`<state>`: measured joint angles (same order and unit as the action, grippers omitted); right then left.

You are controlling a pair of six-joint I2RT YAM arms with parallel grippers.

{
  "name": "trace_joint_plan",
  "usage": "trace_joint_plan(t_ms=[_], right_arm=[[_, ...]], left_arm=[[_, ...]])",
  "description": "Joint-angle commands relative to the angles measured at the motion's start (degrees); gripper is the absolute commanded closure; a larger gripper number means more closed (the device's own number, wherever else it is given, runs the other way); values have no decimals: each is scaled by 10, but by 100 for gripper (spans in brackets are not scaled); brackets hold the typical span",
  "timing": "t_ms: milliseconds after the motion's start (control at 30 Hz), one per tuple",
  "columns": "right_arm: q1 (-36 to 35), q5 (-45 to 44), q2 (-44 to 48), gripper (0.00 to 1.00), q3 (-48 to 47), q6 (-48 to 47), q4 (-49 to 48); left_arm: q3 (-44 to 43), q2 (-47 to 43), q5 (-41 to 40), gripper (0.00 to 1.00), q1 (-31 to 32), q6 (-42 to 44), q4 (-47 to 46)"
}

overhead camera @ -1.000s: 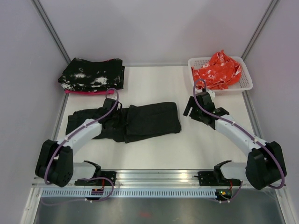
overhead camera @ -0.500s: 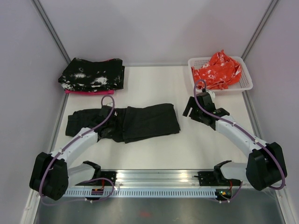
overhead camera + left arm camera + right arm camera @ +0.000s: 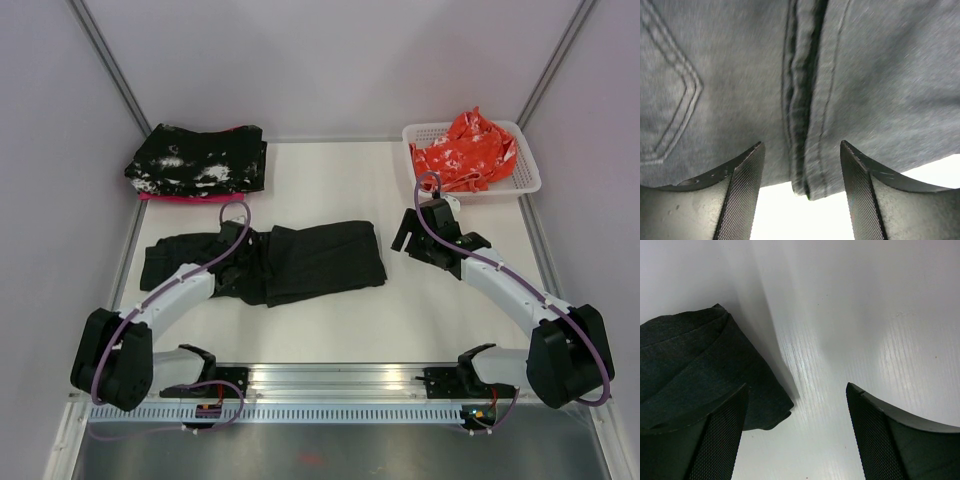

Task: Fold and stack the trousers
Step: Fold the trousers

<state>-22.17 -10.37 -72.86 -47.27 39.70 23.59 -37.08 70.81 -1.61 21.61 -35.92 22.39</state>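
Setting: robotics laboratory test cell. Evidence: bare white surface enclosed by plain pale wall panels on aluminium posts; cabled left arm and right arm bolted to a slotted metal rail.

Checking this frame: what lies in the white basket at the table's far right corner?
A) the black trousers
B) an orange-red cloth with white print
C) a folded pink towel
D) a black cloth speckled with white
B: the top view shows the orange-red cloth heaped in the white basket, while the trousers lie out on the table in front of it.
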Motion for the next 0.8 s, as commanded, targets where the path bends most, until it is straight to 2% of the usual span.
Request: trace_joint_plan(t_ms=[0,200,300,433,600,633,767], right_arm=[[-1,1,1,15,-4,3,-5],[-1,0,-3,15,-4,3,-5],[-1,-2,-2,15,-3,3,-2],[-1,-4,-2,15,-4,3,-1],[-1,0,-13,15,-5,3,-4],[-1,2,-16,15,-4,4,-5],[-1,9,-21,15,-2,8,-11]], left_arm=[[-41,28,-17,32,-2,31,-20],[-63,103,0,35,-10,47,-54],[-71,128,10,43,-12,48,-60],[-67,127,12,70,-12,45,-69],[-71,84,-9,87,-12,45,-53],[-73,78,-16,95,-13,52,-49],[-83,54,-29,98,-14,74,-39]])
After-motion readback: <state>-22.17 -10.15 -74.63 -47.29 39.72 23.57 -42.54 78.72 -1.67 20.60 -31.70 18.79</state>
